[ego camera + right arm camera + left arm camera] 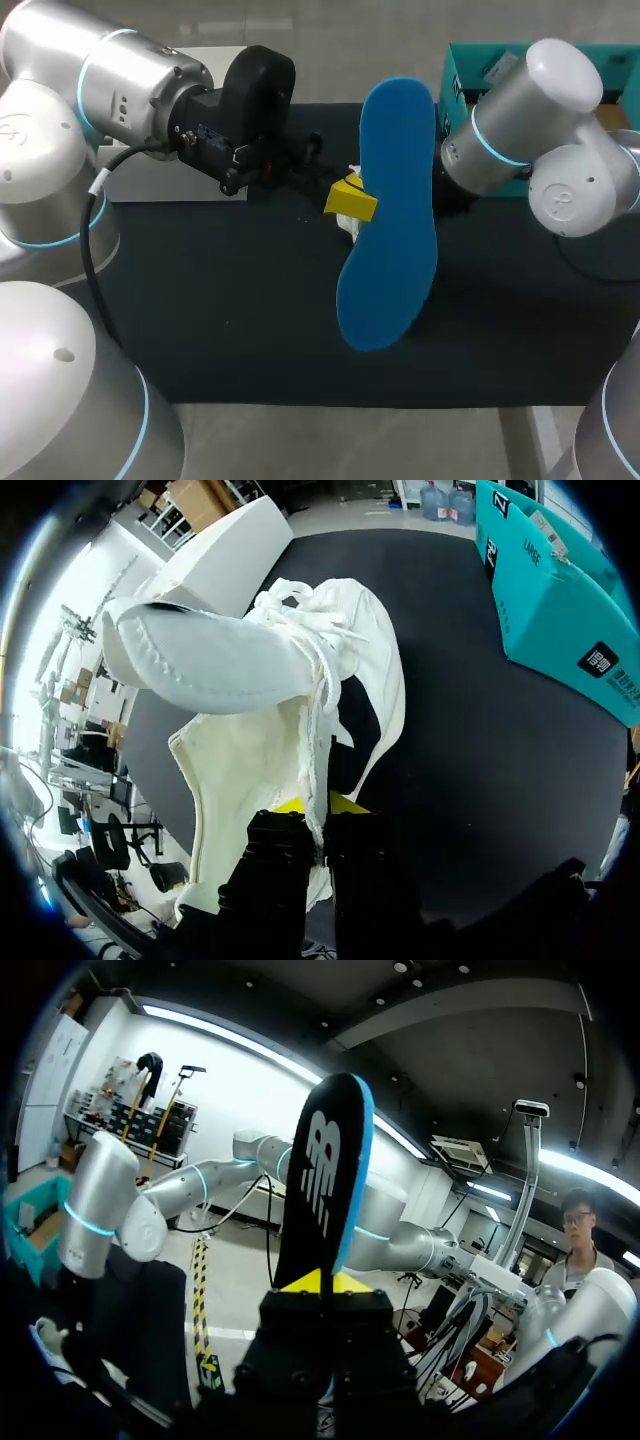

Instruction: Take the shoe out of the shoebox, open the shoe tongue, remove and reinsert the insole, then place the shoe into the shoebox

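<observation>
My left gripper (350, 200) is shut on the side edge of the blue insole (390, 210), which hangs in the air above the black mat. In the left wrist view the insole (320, 1160) stands up from between the yellow tips of the left gripper (320, 1282), showing its black face and blue edge. My right gripper (318, 803) is shut on the side wall of the white shoe (290, 730), whose tongue (220, 660) is folded open. In the head view the insole hides the right gripper and most of the shoe (348, 228). The teal shoebox (462, 80) stands at the back right.
A black mat (250, 320) covers the table. A white box (225, 560) lies at the mat's far edge, beyond the shoe and behind my left arm. The teal shoebox (560, 590) stands beside the shoe.
</observation>
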### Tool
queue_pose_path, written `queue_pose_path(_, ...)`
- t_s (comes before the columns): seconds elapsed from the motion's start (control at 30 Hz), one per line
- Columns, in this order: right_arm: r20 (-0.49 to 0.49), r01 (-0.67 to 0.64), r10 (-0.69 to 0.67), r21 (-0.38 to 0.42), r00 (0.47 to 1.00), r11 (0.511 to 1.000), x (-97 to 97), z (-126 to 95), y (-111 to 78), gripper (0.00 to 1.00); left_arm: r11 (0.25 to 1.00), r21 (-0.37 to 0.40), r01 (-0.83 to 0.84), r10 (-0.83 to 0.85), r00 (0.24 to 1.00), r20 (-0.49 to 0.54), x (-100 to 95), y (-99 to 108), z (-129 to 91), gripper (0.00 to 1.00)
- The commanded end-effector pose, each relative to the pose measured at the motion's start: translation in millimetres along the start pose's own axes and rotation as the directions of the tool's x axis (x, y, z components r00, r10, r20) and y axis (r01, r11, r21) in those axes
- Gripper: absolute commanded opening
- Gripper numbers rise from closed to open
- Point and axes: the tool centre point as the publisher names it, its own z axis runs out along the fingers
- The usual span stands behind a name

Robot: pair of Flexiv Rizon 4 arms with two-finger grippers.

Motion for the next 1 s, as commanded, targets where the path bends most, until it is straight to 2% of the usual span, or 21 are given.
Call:
queue_pose_path(0.03,-0.012,0.025,-0.025,0.005,1.000,1.000,-0.7,4,4.5,0.00,1.000,0.001,0.000,0.000,1.000,-0.002,-1.3,0,1,0.00)
queue_pose_path(0.17,0.004,-0.001,0.001,0.010,1.000,1.000,-2.4,4,3.0,0.00,1.000,0.001,0.000,0.000,1.000,-0.002,-1.3,0,1,0.00)
queue_pose_path(0.5,0.054,-0.159,0.160,-0.028,0.986,0.987,-10.8,5,-12.8,0.00,1.000,0.001,0.000,0.000,1.000,-0.002,-1.3,0,1,0.00)
queue_pose_path(0.67,0.050,-0.175,0.178,-0.051,0.983,0.983,-15.9,6,-16.2,0.00,1.000,0.001,0.000,0.000,1.000,-0.002,-1.3,0,1,0.00)
queue_pose_path(0.8,0.042,-0.180,0.183,-0.052,0.982,0.982,-20.6,10,-13.6,0.00,1.000,0.001,0.000,0.000,1.000,-0.002,-1.3,0,1,0.00)
queue_pose_path(1.0,0.055,-0.163,0.165,-0.040,0.985,0.986,-24.8,14,0.4,0.00,1.000,0.001,0.000,0.000,1.000,-0.002,-1.3,0,1,0.00)
